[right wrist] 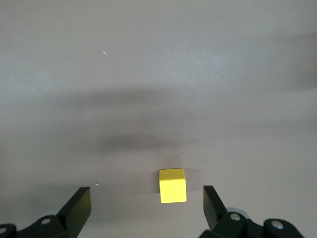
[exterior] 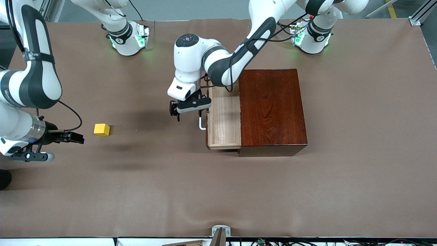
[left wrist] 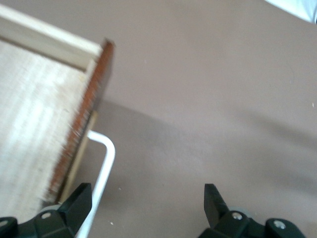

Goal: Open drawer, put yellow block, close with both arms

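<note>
The drawer [exterior: 223, 119] stands pulled out of the dark mahogany box [exterior: 271, 106], toward the right arm's end, and its pale tray is bare. My left gripper [exterior: 175, 112] hovers open over the table just off the drawer's front. In the left wrist view the white handle [left wrist: 104, 163] runs close beside one of the left gripper's [left wrist: 146, 206] fingers [left wrist: 79, 201], ungripped. The yellow block [exterior: 101, 129] sits on the table toward the right arm's end. My right gripper [exterior: 76, 138] is high beside it, open. In the right wrist view the block [right wrist: 173, 185] lies just ahead of the right gripper [right wrist: 147, 206].
A brown cloth [exterior: 218, 191] covers the table. Both arm bases [exterior: 128, 39] stand along the edge farthest from the front camera. A small metal bracket [exterior: 220, 232] sits at the table's nearest edge. The box stands toward the left arm's end.
</note>
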Controlling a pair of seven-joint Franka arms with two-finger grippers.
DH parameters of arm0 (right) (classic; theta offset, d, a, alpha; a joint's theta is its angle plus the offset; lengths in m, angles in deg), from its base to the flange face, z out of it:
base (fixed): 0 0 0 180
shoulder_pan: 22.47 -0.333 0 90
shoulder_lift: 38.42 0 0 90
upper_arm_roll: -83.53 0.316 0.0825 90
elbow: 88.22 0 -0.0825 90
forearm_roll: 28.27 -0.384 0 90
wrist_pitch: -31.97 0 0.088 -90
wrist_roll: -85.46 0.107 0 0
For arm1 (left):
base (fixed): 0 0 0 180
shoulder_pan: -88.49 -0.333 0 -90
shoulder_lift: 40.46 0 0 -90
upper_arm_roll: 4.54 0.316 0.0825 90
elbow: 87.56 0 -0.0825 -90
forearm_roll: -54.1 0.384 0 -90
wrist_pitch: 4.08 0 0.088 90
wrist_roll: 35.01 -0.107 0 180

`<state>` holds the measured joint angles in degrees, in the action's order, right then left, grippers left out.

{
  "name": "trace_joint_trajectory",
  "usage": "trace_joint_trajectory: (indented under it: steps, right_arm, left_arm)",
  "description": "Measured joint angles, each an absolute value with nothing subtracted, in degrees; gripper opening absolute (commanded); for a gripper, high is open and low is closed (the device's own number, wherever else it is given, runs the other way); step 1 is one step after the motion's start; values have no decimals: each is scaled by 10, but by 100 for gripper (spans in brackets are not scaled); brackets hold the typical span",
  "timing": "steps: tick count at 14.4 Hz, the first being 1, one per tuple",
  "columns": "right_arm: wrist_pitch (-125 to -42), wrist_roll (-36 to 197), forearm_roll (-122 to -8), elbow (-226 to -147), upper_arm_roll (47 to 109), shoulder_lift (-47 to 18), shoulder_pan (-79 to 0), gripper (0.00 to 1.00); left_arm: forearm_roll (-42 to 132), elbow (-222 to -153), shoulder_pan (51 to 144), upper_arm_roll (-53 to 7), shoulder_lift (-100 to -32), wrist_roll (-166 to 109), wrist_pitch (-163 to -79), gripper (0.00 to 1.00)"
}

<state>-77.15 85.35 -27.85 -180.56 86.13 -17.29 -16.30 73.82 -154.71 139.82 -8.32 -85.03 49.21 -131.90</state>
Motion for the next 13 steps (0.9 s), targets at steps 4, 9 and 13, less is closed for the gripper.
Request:
trace_joint_trajectory:
  steps: [4, 9, 13]
  right_arm:
    - [-778, 854, -278, -1805, 861, -141, -153, 100]
    - [-800, 854, -278, -1805, 860, -104, -151, 100]
    - [-803, 853, -278, -1807, 859, -76, -139, 100]
  left_arm:
    - [738, -1542, 1359, -79, -773, 462, -1244, 100]
    - [721, -1549, 1295, -80, -695, 338, -1108, 100]
    - [719, -1552, 1225, -79, -650, 178, -991, 100]
